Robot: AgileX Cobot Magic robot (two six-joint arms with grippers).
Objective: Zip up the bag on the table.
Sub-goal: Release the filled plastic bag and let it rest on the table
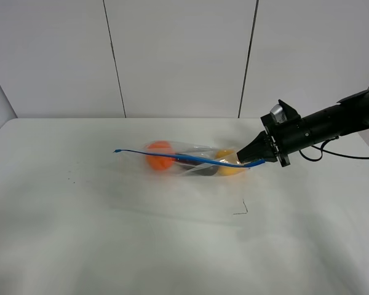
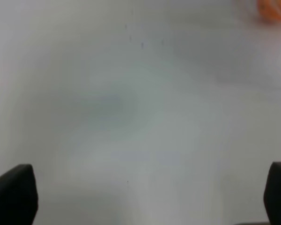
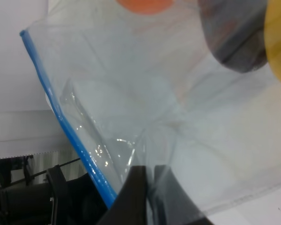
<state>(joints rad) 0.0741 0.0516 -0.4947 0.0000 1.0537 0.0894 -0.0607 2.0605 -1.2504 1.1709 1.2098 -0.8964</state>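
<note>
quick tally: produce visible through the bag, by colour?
orange round produce piece: 1
dark purple produce piece: 1
yellow produce piece: 1
Total: 3, all inside the clear crinkly plastic zip bag

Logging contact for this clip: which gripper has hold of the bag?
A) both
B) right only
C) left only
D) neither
B: the right gripper pinches the bag at the end of its blue zipper strip, while the left gripper hangs open over the table, touching nothing.
</note>
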